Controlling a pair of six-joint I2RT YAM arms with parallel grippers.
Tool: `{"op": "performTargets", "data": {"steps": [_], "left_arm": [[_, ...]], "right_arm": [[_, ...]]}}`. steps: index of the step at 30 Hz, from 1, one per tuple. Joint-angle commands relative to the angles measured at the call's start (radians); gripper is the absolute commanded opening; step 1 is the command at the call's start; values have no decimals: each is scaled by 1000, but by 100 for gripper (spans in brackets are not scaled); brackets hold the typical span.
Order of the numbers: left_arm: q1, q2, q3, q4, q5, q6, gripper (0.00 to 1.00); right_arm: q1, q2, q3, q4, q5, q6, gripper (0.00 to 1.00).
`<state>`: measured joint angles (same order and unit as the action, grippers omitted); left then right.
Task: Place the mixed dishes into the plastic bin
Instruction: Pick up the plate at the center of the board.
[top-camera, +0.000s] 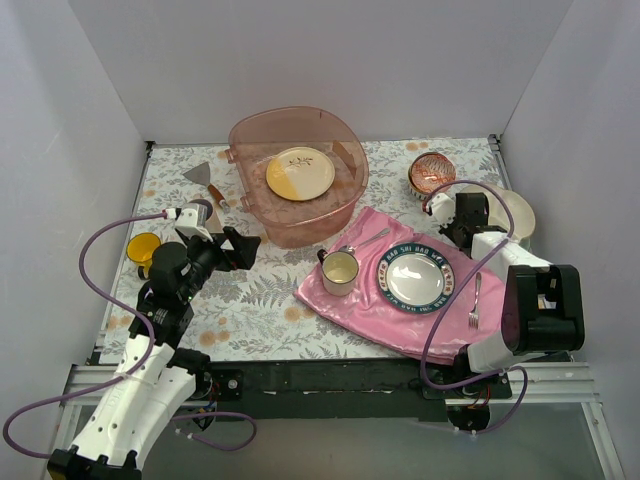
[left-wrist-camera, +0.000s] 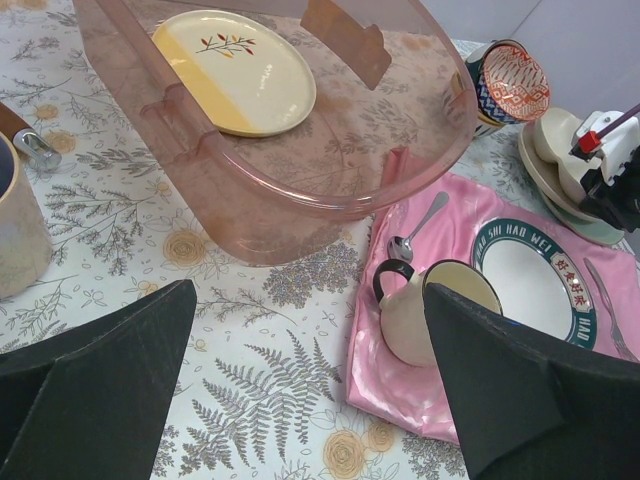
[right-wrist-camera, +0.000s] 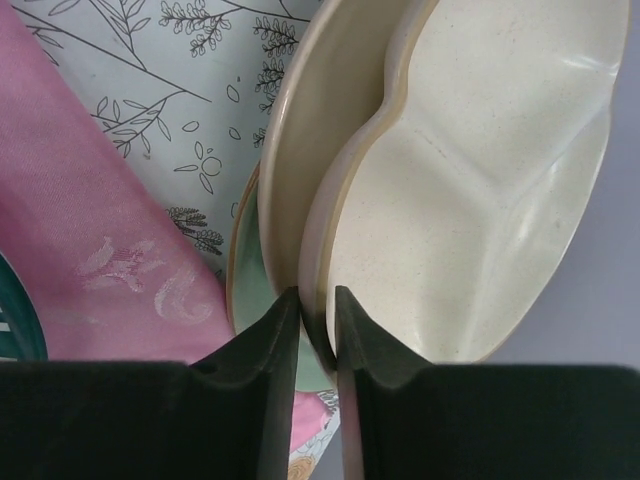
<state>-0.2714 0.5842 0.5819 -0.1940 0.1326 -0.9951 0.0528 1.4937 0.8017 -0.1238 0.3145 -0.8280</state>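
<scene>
The translucent pinkish plastic bin stands at the back centre and holds a peach and cream plate; both also show in the left wrist view, the bin and the plate. My right gripper is shut on the rim of the cream divided plate, which lies on a mint-green plate at the far right. The red-patterned bowl stands behind it. My left gripper is open and empty above the tablecloth, in front of the bin. The yellow mug and the pale mug are at the left.
A pink cloth carries the cream cup with a dark handle, the dark-blue-rimmed lettered plate, a spoon and a fork. A spatula lies left of the bin. White walls close in on three sides.
</scene>
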Motion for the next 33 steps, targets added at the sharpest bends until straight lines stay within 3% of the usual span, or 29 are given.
{"op": "performTargets", "data": {"steps": [1, 7, 33], "left_arm": [[4, -1, 3, 16, -1, 7, 98], [5, 2, 3, 18, 2, 7, 98], [4, 14, 3, 18, 27, 1, 98]], "right_arm": [[4, 0, -18, 36, -2, -25, 20], [4, -30, -19, 30, -2, -54, 2], [2, -348, 16, -112, -77, -237, 1]]}}
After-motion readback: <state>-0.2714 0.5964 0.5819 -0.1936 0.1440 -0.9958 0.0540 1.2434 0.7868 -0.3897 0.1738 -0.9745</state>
